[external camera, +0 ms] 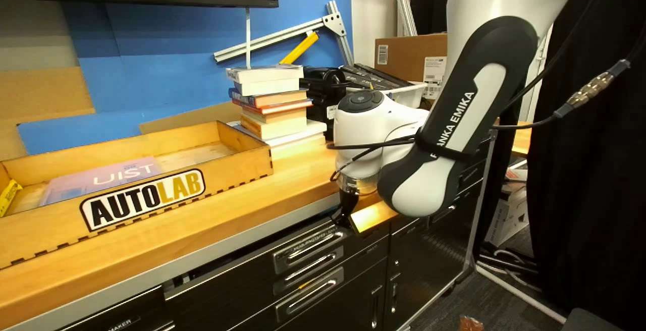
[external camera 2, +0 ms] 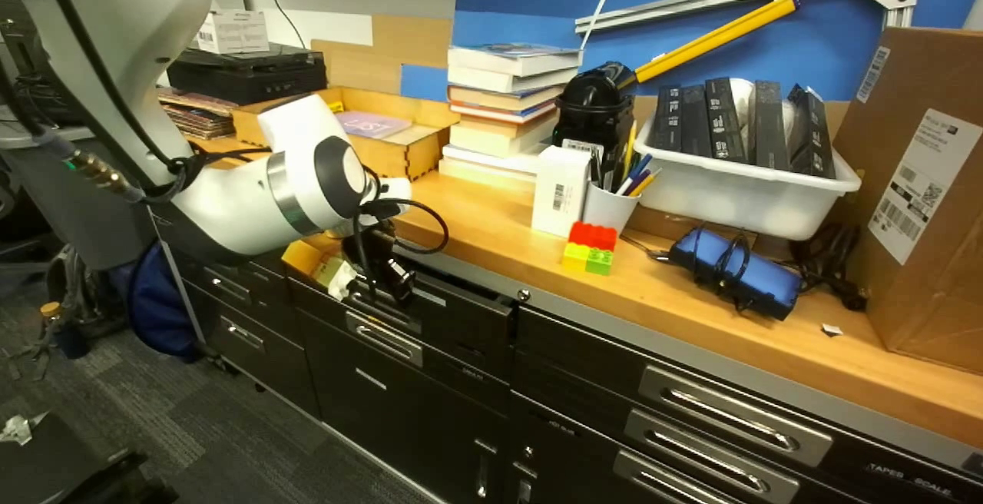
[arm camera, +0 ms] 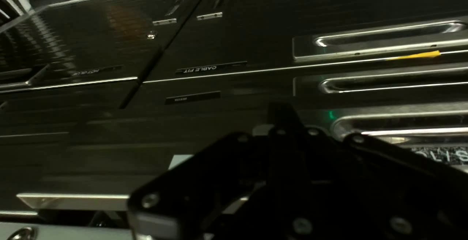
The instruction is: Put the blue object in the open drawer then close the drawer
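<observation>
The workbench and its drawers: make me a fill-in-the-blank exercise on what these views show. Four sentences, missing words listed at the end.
1. The sign on the wooden tray reads ____.
2. In the toy-brick stack, red sits above yellow and ____.
3. The drawer, partly open, has a front coloured ____.
4. In the wrist view, an upside-down label reads CABLE ____.

Missing words: AUTOLAB; green; black; FIT.
</observation>
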Motion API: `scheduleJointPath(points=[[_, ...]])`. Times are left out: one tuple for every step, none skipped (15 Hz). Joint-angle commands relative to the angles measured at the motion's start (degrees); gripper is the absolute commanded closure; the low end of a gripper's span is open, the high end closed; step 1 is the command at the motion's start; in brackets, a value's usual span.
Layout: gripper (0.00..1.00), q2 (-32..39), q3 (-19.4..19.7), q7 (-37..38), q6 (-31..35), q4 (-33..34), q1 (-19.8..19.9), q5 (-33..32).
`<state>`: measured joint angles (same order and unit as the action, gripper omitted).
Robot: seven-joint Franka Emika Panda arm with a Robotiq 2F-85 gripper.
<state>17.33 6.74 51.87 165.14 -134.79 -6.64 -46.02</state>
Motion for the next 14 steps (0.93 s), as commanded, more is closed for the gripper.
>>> scheduleJointPath(points=[[0.98, 2.8, -1.2, 5.7, 2.1, 4.3, -4.1, -1.5], [0.98, 3.1, -1.1, 6.4, 1.9, 4.9, -4.3, -1.8], [0.98, 3.3, -1.2, 7.0, 1.7, 5.4, -4.5, -1.9], [0.98, 3.5, -1.2, 7.8, 1.5, 5.9, -4.7, -2.1], [0.98, 3.6, -1.3, 8.5, 1.3, 6.4, -4.8, -2.2], [0.98, 3.6, -1.4, 9.0, 1.2, 6.6, -4.8, -2.1], [0.98, 3.7, -1.4, 9.5, 1.0, 6.8, -4.9, -2.4], [0.98, 3.6, -1.4, 9.8, 0.9, 6.8, -4.9, -2.6], [0.97, 3.5, -1.5, 9.7, 0.7, 6.6, -4.7, -2.8], [0.96, 3.3, -1.5, 9.7, 0.4, 6.5, -4.5, -2.9], [0.96, 2.8, -1.8, 8.7, -0.1, 5.7, -3.9, -2.2], [0.71, 2.3, -2.3, 7.0, -0.7, 4.9, -3.2, -1.4], [0.70, 1.5, -2.3, 5.9, -1.7, 4.0, -2.8, -1.3], [0.64, 0.3, -3.0, 4.4, -2.8, 2.5, -2.2, -0.8]])
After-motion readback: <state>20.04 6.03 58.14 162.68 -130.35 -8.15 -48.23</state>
